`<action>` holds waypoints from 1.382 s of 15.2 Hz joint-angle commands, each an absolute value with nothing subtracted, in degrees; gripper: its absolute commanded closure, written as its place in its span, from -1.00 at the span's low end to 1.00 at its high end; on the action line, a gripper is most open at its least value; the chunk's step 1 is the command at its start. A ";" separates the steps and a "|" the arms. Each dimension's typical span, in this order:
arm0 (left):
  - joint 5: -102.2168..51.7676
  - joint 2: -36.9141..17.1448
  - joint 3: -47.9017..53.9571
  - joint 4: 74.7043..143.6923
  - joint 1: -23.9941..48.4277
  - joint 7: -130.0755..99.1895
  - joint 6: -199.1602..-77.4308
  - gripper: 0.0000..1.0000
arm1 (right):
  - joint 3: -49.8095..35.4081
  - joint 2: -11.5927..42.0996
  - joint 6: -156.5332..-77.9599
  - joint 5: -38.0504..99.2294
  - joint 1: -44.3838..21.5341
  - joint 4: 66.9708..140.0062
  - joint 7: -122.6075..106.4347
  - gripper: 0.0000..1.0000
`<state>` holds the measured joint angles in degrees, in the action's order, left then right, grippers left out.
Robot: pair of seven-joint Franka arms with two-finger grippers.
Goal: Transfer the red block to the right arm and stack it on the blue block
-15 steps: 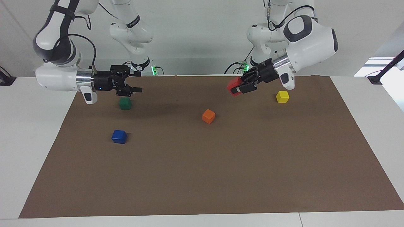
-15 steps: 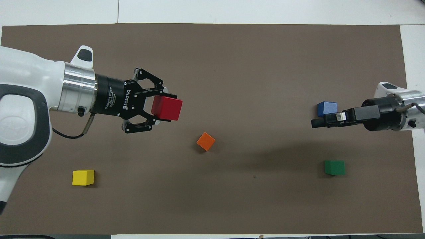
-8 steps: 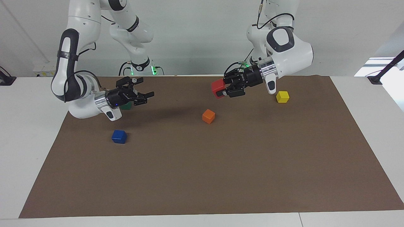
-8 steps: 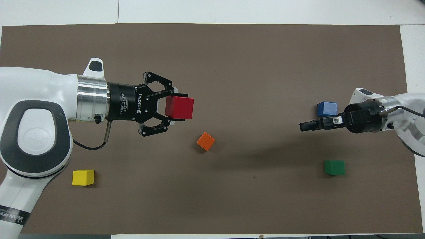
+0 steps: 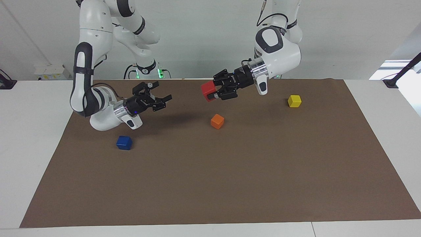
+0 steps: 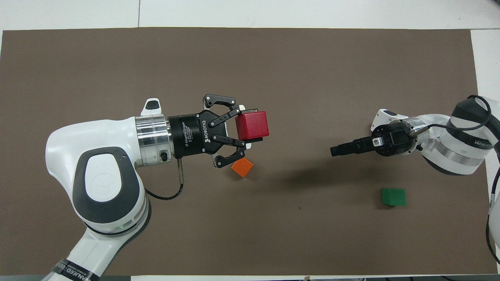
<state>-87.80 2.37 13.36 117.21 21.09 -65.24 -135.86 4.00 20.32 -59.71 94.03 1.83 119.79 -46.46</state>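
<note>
The red block hangs in the air with my left gripper shut on it, over the mat just beside the orange block. My right gripper is open with nothing in it. It is raised over the mat and points at the red block, with a wide gap between them. The blue block sits alone on the mat toward the right arm's end. In the overhead view the right wrist hides it.
The brown mat covers the table. The orange block lies near the middle. A yellow block sits toward the left arm's end, near the robots. A green block sits toward the right arm's end, hidden by the right arm in the facing view.
Both grippers have moved toward the table's middle. The left one carried the red block toward the right arm. The right wrist now covers the blue block in the overhead view.
</note>
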 commanded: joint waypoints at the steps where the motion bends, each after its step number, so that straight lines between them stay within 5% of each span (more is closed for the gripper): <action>1: -89.12 2.81 12.57 117.25 24.25 -66.01 -139.74 1.00 | 3.78 20.83 -60.99 95.19 1.24 119.09 -47.29 -1.00; 21: -98.44 -4.13 15.03 113.82 34.63 -67.76 -158.55 1.00 | 3.78 20.83 -68.64 97.99 -4.66 120.23 -52.47 -1.00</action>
